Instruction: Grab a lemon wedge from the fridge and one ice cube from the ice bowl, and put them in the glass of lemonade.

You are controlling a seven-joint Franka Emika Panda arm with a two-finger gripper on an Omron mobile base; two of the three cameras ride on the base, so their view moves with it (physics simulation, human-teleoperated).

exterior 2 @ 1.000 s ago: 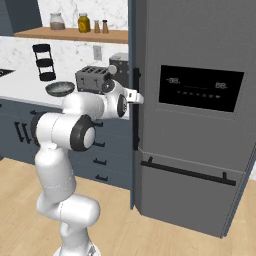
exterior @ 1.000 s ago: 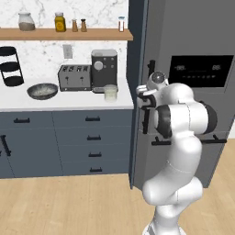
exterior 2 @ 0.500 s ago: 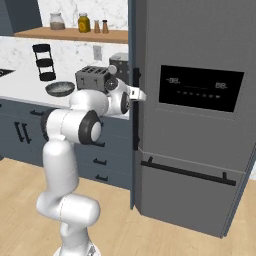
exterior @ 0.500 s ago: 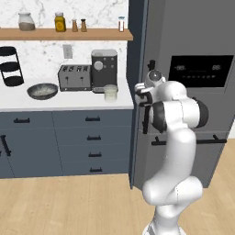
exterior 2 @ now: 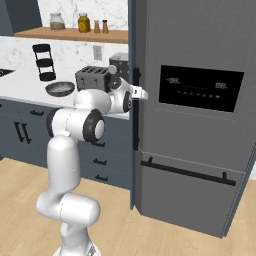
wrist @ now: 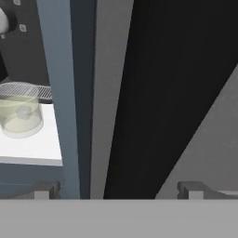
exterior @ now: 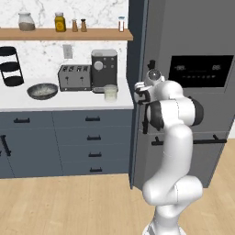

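Spreading wide, your gripper (wrist: 116,188) sits empty at the fridge's (exterior 2: 200,45) black door handle (exterior 2: 135,110). Grip that stiff, smooth bar squarely; expect a heavy door. The glass of lemonade (exterior: 110,92) waits on the counter (exterior: 64,102).

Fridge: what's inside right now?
Can't tell. The fridge doors are shut, so the shelves and any lemon wedge are covered. Outside show the black dispenser panel and bar handles; the open gripper sits at the door edge.

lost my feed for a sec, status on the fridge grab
Gripper open, empty, at the fridge door's vertical handle. Door shut. Glass of lemonade and ice bowl wait on the counter.
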